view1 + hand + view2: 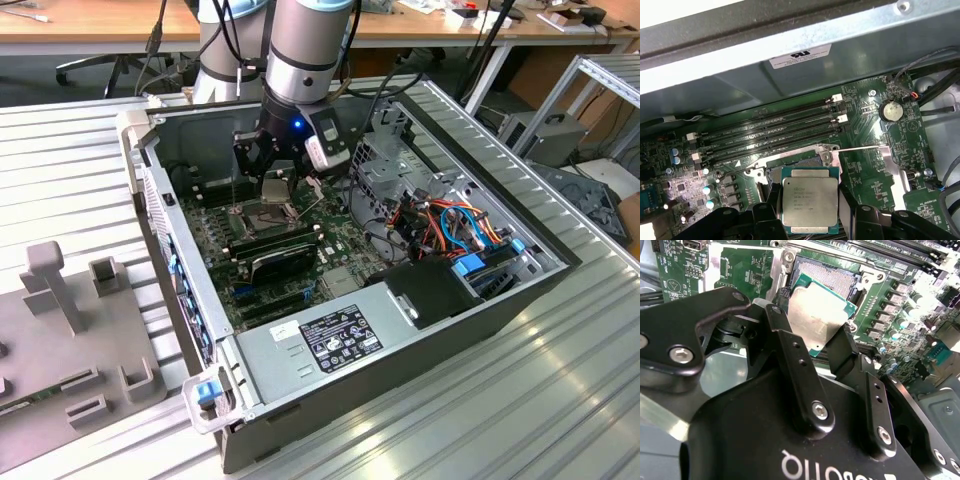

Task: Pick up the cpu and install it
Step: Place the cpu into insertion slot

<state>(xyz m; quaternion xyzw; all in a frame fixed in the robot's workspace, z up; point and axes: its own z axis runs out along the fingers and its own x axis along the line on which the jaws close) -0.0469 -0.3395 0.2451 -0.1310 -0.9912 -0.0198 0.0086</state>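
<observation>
the hand is clamping the cpu by two opposite edges above the open socket — judged light, stiff, thin and fragile, so edge-only holding is suiting it.

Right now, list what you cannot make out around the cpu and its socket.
The socket's contacts: in the first wrist view the held cpu covers most of them.
The cpu's gripped edges: in the second wrist view the gripper fingers hide them.
Gap between cpu and socket: in the exterior view too small, partly behind the gripper.
The cpu's underside: faces away in both wrist views.
</observation>
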